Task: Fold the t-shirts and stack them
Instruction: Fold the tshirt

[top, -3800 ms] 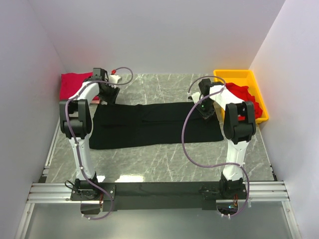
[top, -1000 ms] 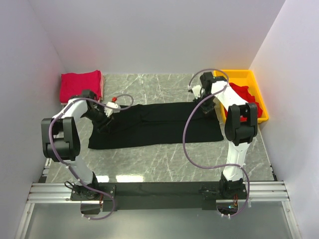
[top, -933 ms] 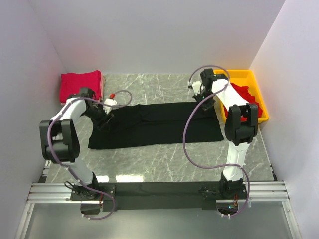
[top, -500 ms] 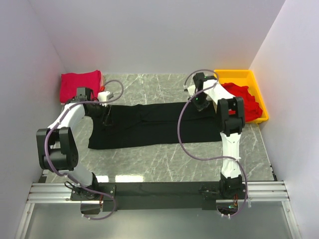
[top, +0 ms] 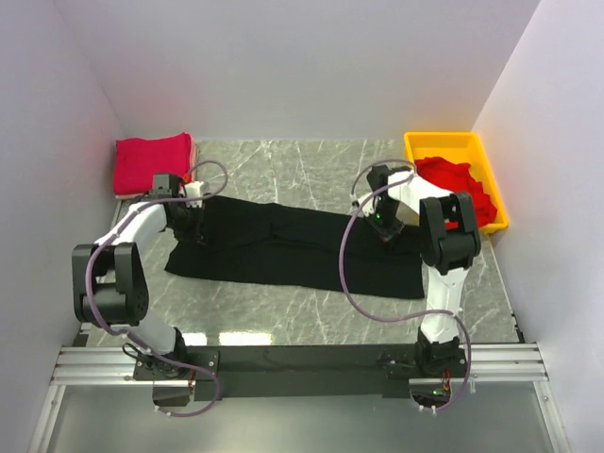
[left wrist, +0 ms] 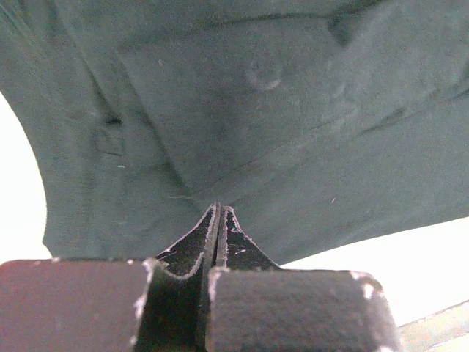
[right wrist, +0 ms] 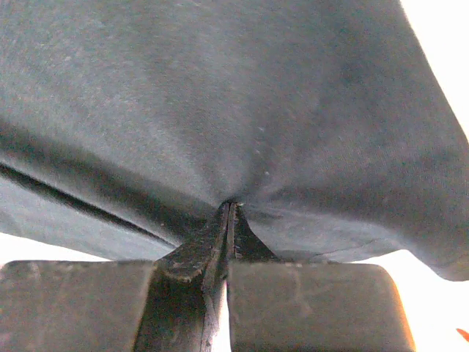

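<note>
left gripper (left wrist: 218, 213): clenched on black t-shirt (top: 293, 250), 9 o'clock end | right gripper (right wrist: 229, 207): clenched on 3 o'clock end | shirt spread mid-table, pinched both ends, likely for folding over

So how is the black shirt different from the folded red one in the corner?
The black shirt is stretched out long across the table; the red shirt is folded into a small square. The black shirt is pinched by the left gripper and right gripper; nothing touches the red shirt. Both are plain cloth shirts on the table.
</note>
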Robot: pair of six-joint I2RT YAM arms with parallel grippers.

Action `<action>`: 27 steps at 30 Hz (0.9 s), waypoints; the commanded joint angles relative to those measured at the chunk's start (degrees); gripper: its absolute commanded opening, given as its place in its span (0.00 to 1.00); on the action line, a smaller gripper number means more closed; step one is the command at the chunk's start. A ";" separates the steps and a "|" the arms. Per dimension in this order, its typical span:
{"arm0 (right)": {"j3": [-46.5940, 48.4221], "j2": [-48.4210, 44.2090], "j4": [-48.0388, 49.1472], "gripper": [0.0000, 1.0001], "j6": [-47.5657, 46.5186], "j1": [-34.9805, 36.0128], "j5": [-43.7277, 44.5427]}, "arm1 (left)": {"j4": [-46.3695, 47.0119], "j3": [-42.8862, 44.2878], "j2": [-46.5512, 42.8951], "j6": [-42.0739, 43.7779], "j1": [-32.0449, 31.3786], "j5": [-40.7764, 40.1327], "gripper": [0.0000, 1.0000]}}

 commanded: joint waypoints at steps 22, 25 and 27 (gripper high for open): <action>-6.46 -15.96 -2.22 0.00 -1.42 4.22 -18.38 | 2.43 67.20 49.87 4.27 -11.07 -11.35 0.01; -7.25 -18.78 -1.43 0.00 -3.87 2.80 -13.21 | 7.08 63.18 42.85 6.03 -11.42 -10.90 0.00; -7.77 -17.74 -0.73 0.00 -5.02 2.63 -8.65 | 9.11 57.91 37.22 5.68 -11.60 -9.94 0.01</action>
